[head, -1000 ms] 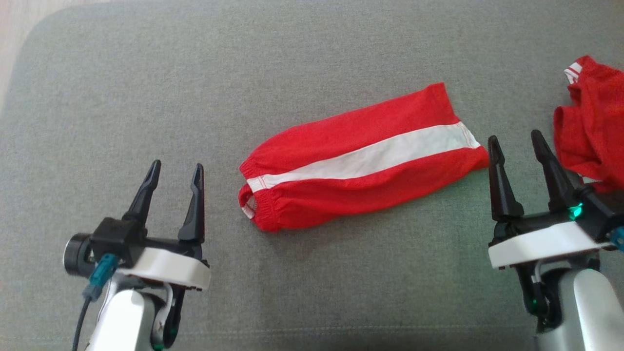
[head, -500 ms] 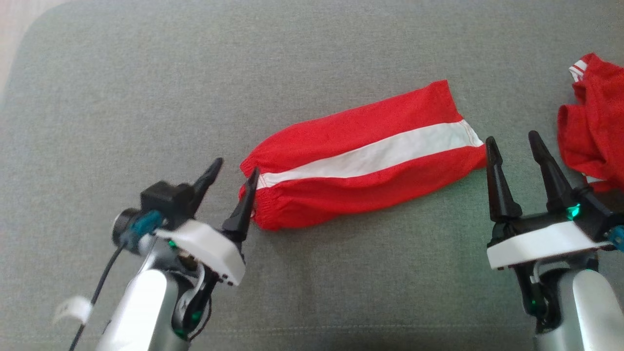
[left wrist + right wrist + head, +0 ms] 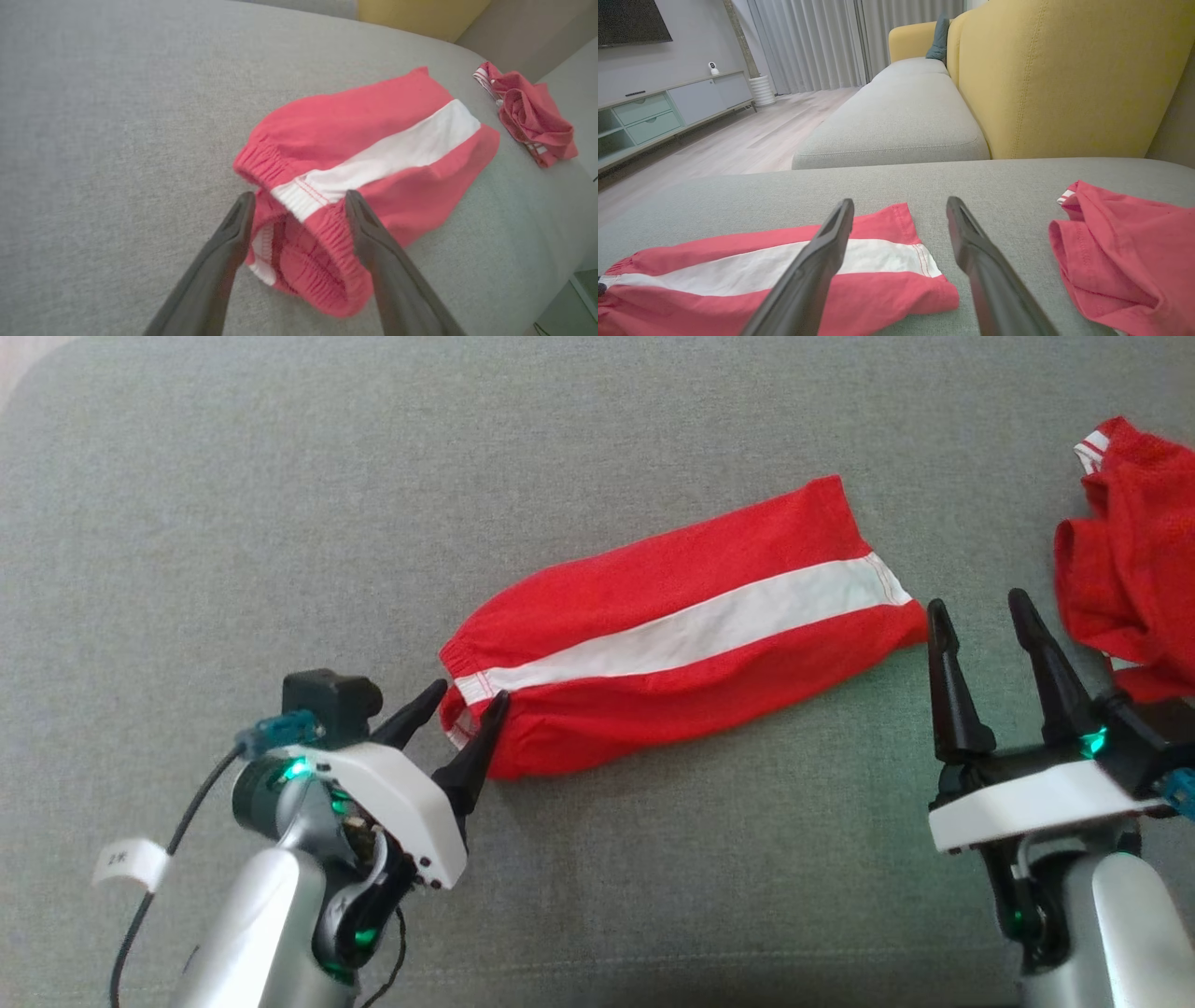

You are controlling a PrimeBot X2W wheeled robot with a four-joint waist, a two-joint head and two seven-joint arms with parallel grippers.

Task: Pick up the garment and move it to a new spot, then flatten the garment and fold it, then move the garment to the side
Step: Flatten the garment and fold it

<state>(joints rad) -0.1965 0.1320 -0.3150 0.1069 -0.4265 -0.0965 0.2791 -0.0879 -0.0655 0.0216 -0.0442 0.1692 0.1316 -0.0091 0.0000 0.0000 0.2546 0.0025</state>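
The garment (image 3: 681,630), red shorts with a white side stripe, lies folded lengthwise on the grey cushion (image 3: 280,523), waistband toward my left. My left gripper (image 3: 464,698) is open, its fingers straddling the elastic waistband corner (image 3: 299,205). In the left wrist view the garment (image 3: 373,144) stretches away from the fingers. My right gripper (image 3: 976,607) stands open just right of the garment's hem end, holding nothing. The right wrist view shows that hem end (image 3: 896,261) between and below the open fingers.
A second red garment (image 3: 1134,588) lies crumpled at the right edge, close to my right gripper; it appears as well in the right wrist view (image 3: 1125,247). A yellow sofa back (image 3: 1064,79) and another grey seat (image 3: 901,116) lie beyond.
My left gripper has swung right and down from an open spot on the cushion to the garment's waistband, staying open. The right arm has held still; the camera shifted slightly.
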